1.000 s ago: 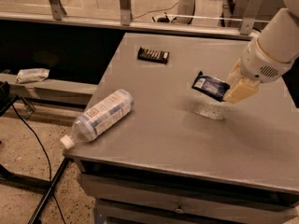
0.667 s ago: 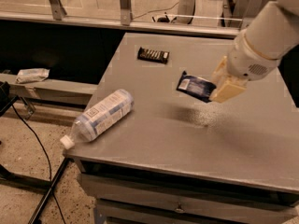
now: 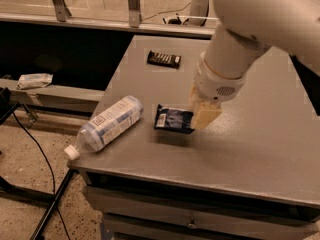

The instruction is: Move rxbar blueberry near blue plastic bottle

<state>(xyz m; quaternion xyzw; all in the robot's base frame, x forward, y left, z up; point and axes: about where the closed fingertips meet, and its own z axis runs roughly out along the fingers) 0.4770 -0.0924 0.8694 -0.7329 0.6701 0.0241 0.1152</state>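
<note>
I see one bottle [image 3: 107,124] lying on its side at the lower-left edge of the tabletop [image 3: 260,144], its white cap poking past the corner. I can't tell what is inside it. There are two bars: a blue bar [image 3: 173,119] at centre frame and a black bar [image 3: 164,59] flat on the tabletop, upper centre. My tool [image 3: 200,117] sits just right of centre, pinched onto the blue bar's right end and holding it tilted above its shadow. That bar hangs just right of the bottle, not touching it. One crumpled wrapper [image 3: 34,80] lies on the ledge at left.
</note>
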